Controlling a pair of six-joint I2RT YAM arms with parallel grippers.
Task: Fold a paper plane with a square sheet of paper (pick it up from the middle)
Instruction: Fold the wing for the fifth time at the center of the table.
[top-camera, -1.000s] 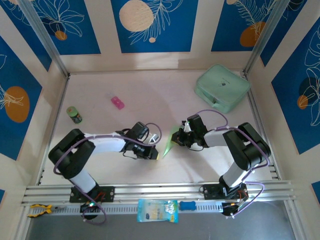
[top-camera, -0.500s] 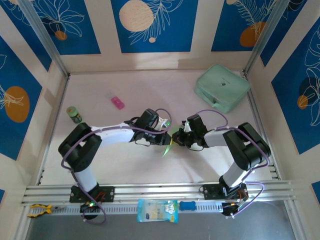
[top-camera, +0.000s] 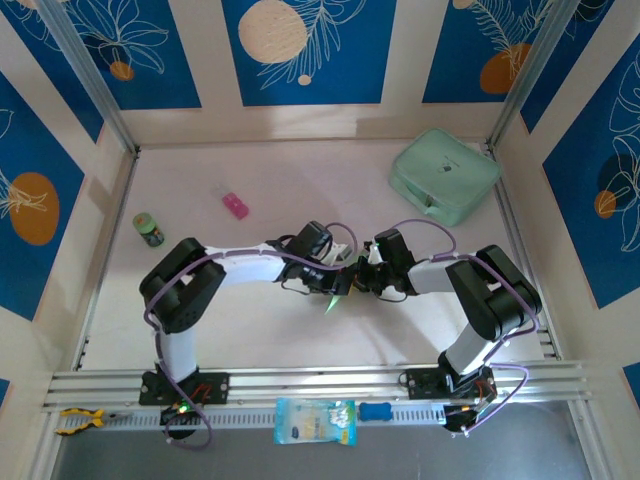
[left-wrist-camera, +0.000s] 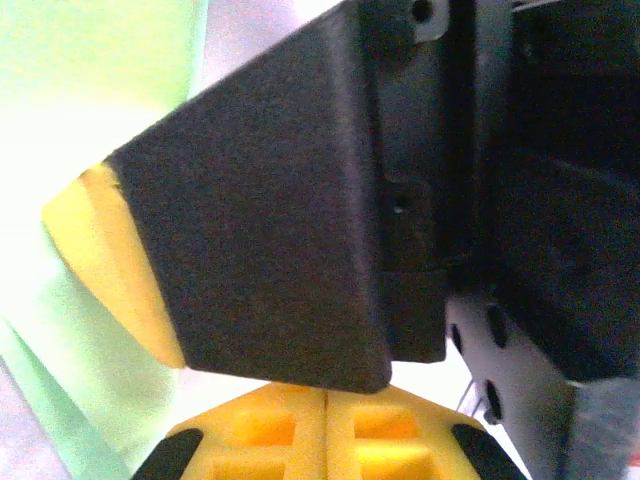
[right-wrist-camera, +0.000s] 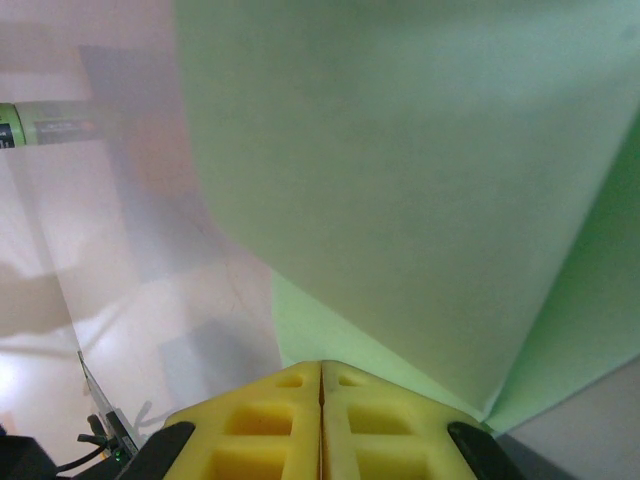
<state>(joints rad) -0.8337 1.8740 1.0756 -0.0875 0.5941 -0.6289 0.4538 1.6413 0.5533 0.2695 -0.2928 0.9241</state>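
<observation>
Item 1, the folded paper (top-camera: 333, 297): a pale-green sheet near the middle of the table (top-camera: 250, 340), raised between the 2 gripper heads, with a pointed corner hanging toward the near edge. The right wrist view shows it (right-wrist-camera: 420, 180) as a broad panel with 1 clear crease running down to the pads. In the left wrist view it (left-wrist-camera: 90, 90) is brightly lit at the left side.

Item 2, the right gripper (top-camera: 358, 280): its yellow pads (right-wrist-camera: 250, 430) are pressed together with no gap, and the paper rises directly from between them (right-wrist-camera: 321, 390). It has the paper pinched.

Item 3, the left gripper (top-camera: 343, 278): it is head to head with the right one, apparently touching. Its pads are closed flush (left-wrist-camera: 326, 410). I cannot tell whether any paper is caught between them. A black finger (left-wrist-camera: 260, 230) with a yellow edge stands right in front of its camera.

Item 4, surroundings: a mint-green case (top-camera: 445, 175) lies in the far right corner, well apart. A small pink object (top-camera: 235, 206) and a small green bottle (top-camera: 150, 230) sit on the left half, and the bottle also appears in the right wrist view (right-wrist-camera: 40, 125). A plastic packet (top-camera: 315, 420) lies by the front rail.
</observation>
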